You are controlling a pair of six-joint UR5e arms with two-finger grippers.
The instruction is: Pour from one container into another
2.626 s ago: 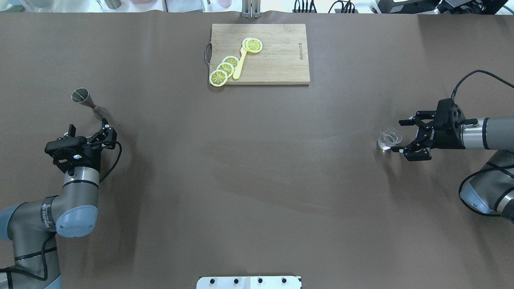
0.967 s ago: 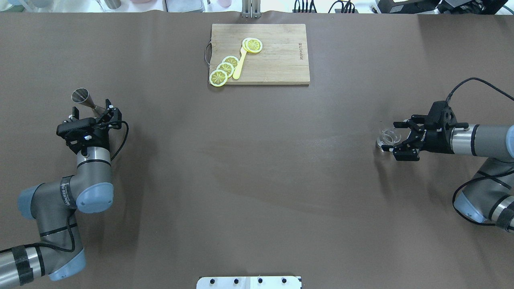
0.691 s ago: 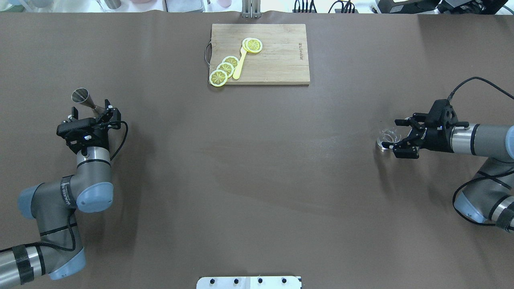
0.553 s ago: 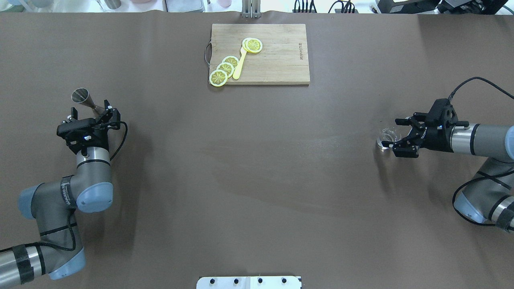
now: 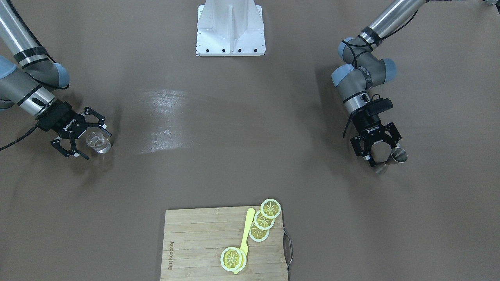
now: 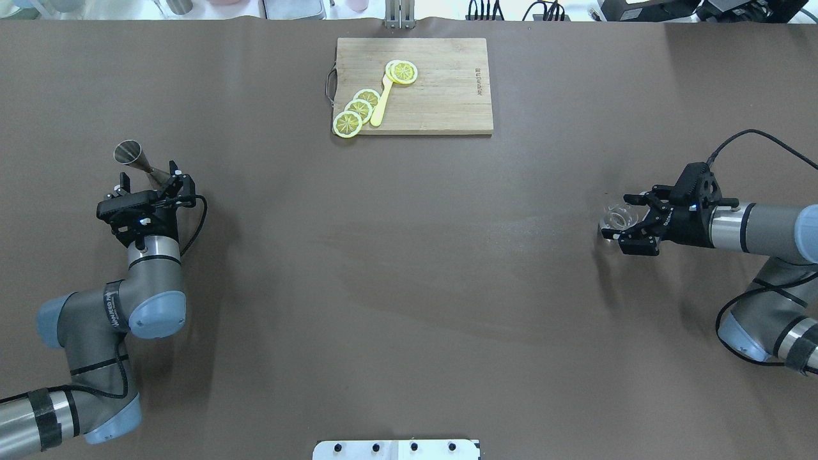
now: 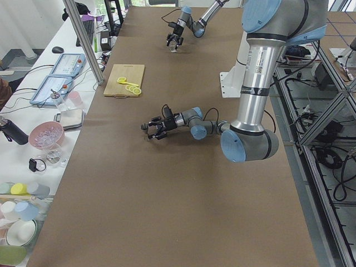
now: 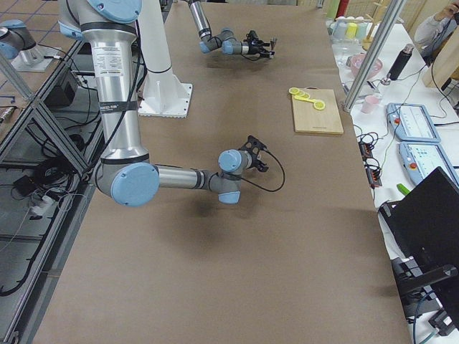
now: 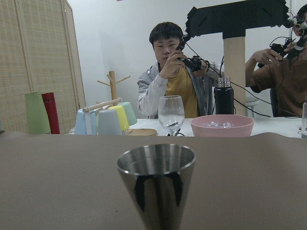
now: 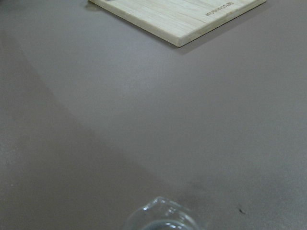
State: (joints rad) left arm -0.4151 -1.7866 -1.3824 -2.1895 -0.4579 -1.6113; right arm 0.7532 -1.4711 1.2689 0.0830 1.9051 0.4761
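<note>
Left wrist cam: jigger [image 9: 156, 187] is cut off by the bottom edge, only the upper cone shows. Right wrist cam: glass [image 10: 163, 216] is just a rim sliver at the bottom edge, fill level unreadable; board [image 10: 182, 19] is clipped by the top edge, well beyond the glass. Overhead: left gripper [image 6: 148, 176], well left of the board, partly covers the jigger's lower cone. Right gripper [image 6: 623, 220], well right of the board: finger-to-glass contact too small to tell. Side views: glass and jigger too small to make out.
</note>
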